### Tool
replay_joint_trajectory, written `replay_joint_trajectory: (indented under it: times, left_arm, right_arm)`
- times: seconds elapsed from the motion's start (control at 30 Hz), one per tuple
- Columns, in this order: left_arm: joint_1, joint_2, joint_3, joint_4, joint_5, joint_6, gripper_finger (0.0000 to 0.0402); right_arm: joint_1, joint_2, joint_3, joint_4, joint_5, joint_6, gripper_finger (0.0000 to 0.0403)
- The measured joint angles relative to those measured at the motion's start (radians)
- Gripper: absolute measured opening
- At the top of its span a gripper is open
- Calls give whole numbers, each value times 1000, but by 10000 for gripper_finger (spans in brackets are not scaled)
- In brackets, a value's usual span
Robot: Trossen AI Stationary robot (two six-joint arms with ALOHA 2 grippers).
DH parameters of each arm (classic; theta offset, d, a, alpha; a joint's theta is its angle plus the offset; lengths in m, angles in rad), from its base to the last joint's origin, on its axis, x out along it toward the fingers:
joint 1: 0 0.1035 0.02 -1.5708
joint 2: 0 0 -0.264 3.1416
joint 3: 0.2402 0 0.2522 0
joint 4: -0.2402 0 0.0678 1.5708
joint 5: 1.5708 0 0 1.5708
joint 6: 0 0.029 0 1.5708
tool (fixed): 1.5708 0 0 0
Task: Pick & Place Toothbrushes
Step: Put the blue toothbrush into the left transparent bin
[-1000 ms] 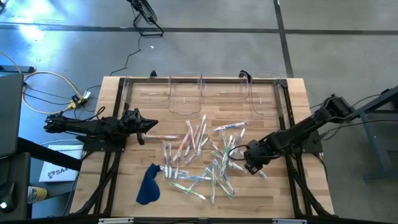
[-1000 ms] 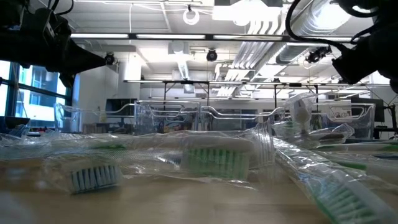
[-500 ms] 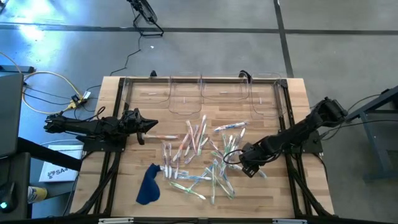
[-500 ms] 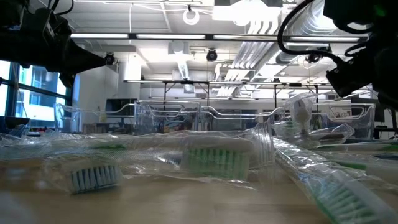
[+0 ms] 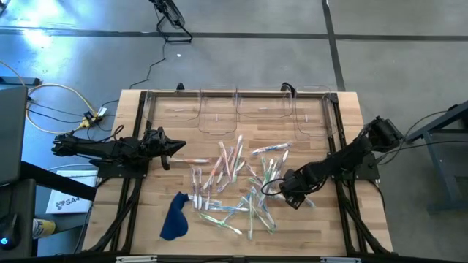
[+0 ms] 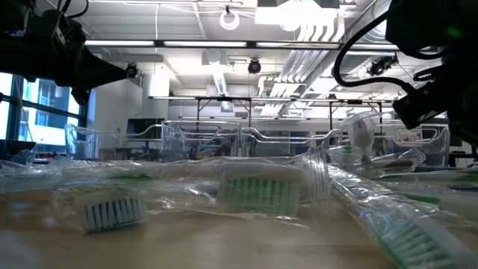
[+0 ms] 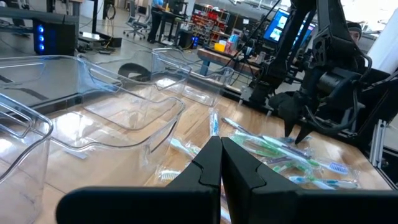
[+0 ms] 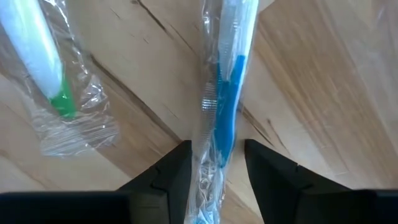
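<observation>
Several wrapped toothbrushes (image 5: 235, 181) lie scattered flat on the middle of the wooden table; they fill the foreground of the low view (image 6: 258, 190). My right gripper (image 5: 287, 194) is open and low over the pile's right edge. In its wrist view the gripper (image 8: 216, 163) stands with one finger on each side of a blue-handled toothbrush (image 8: 225, 106) in a clear wrapper. A green-tipped toothbrush (image 8: 53, 74) lies beside it. My left gripper (image 5: 172, 149) is shut and hovers at the table's left side, with its fingertips together in its wrist view (image 7: 221, 163). My right gripper comes from above, pointing down, with its fingers (image 8: 171, 171) across the blue toothbrush's handle (image 8: 219, 140), one on each side. Whether they touch the wrapper I cannot tell. The toothbrush lies flat on the table.
A row of clear plastic bins (image 5: 245, 111) stands along the table's far edge, also seen in the left wrist view (image 7: 124, 106). A dark blue cloth (image 5: 174, 217) lies near the front left of the pile. Bare wood (image 5: 322, 219) shows toward the table's near right corner.
My right gripper has moved down and a little toward the table's left, over the right edge of the toothbrush pile. The left arm and the toothbrushes have kept still.
</observation>
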Motion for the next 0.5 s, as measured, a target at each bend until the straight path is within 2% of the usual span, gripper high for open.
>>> replay_joint_trajectory:
  times: [0.13,0.37,0.5]
  left_arm:
    - [0,0,0,0,0,0,0]
    - [0,0,0,0,-1,0,0]
    - [0,0,0,0,-2,0,0]
  right_arm:
    - [0,1,-1,-5,10,-4,113]
    - [0,1,-2,-12,17,-7,36]
    - [0,1,-2,-14,15,-31,16]
